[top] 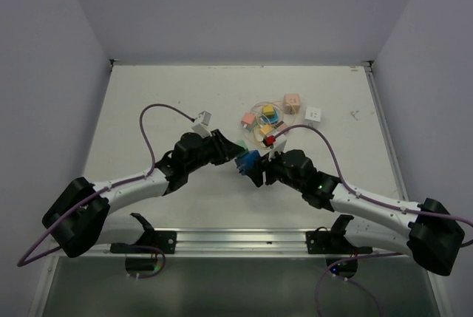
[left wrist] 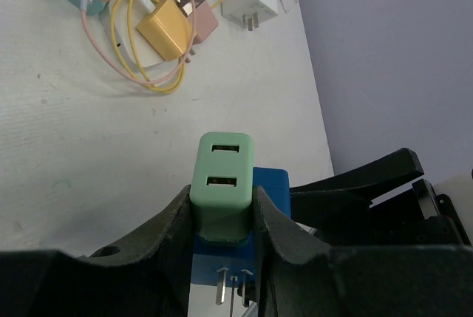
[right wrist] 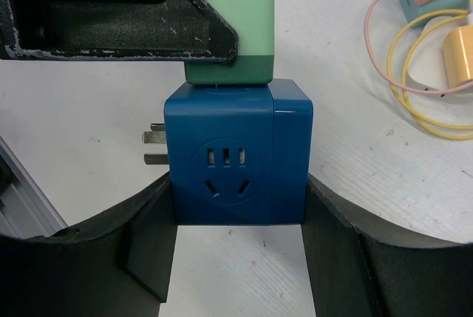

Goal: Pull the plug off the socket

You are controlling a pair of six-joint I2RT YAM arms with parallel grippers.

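A mint-green plug (right wrist: 230, 30), a USB charger block, sits seated against one face of the dark blue socket cube (right wrist: 236, 158). My left gripper (left wrist: 223, 210) is shut on the green plug (left wrist: 222, 184), one finger pressed on each side. My right gripper (right wrist: 238, 199) is shut on the blue socket, its fingers (right wrist: 148, 243) clamping both flanks. The socket's own metal prongs stick out on one side. In the top view both grippers meet at mid-table around the blue socket (top: 247, 160), held well above the table.
A pile of coloured chargers and looped cables (top: 264, 121) lies just beyond the grippers, with a yellow charger (left wrist: 166, 29) nearest. A white charger (top: 314, 114) sits to the right. A white block on a purple cable (top: 203, 118) sits on my left arm.
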